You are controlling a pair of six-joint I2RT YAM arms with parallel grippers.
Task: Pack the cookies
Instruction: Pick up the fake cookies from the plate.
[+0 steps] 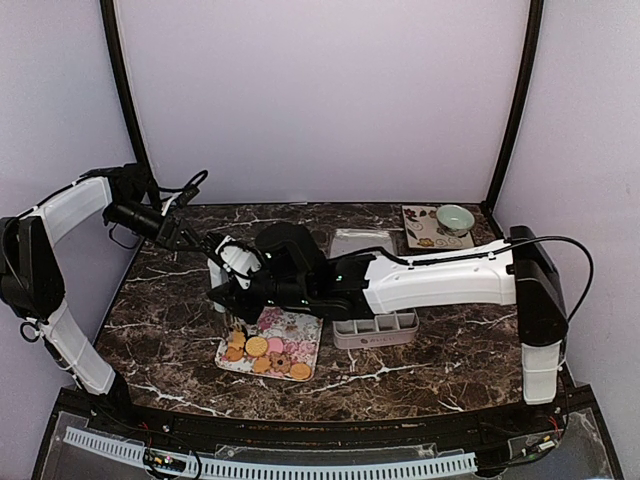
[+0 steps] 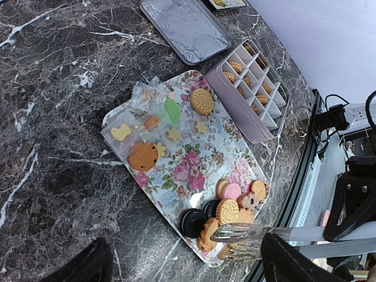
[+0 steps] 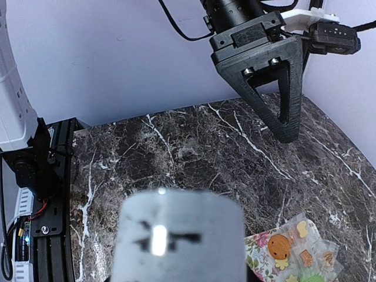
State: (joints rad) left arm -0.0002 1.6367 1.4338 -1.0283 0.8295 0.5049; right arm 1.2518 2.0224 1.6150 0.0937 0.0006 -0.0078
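Left fingers (image 2: 288, 261) wide apart, empty | right fingers (image 1: 222, 291) grip unclear | tongs (image 2: 249, 233) 1 | tray (image 2: 194, 170) 1 | dark cookies (image 2: 192, 222) 2

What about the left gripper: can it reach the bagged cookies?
Probably yes: the open left gripper looks at the bagged cookies, nothing between; the tongs are at the tray's other end.
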